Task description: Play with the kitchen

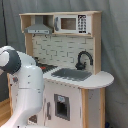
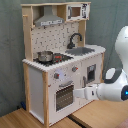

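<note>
The kitchen is a tall toy unit of white panels and pale wood, seen in both exterior views. In the second exterior view a small metal pot stands on the black-red hob, with the grey sink and black tap to the right. Two knobs sit above the oven door. My gripper is level with the oven door, at its right edge. In the first exterior view my white arm hides the gripper and most of the hob; the kitchen rises behind it.
A grey hood and a small microwave top the unit. A second small door is under the sink. A grey curtain hangs behind, and wooden boards lie in front of the unit.
</note>
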Motion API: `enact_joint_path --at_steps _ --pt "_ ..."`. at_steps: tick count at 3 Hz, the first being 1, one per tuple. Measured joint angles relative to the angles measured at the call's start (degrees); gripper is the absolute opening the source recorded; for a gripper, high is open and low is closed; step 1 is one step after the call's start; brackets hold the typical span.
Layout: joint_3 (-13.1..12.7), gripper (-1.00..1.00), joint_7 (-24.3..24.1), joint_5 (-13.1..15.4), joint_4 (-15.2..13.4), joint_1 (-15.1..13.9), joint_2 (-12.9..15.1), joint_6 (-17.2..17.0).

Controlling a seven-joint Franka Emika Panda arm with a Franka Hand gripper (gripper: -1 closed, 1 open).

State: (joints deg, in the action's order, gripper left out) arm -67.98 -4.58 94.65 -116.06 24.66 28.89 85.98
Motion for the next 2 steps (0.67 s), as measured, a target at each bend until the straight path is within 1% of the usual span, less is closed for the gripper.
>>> enact_joint_path --at_steps 1,2 --pt "-0.01 1.00 0.08 0.00 -4.86 -1.84 -3.18 -1.61" --pt "-0.01 1.00 0.76 0.00 -8.28 -4.37 -6.82 -2.64"
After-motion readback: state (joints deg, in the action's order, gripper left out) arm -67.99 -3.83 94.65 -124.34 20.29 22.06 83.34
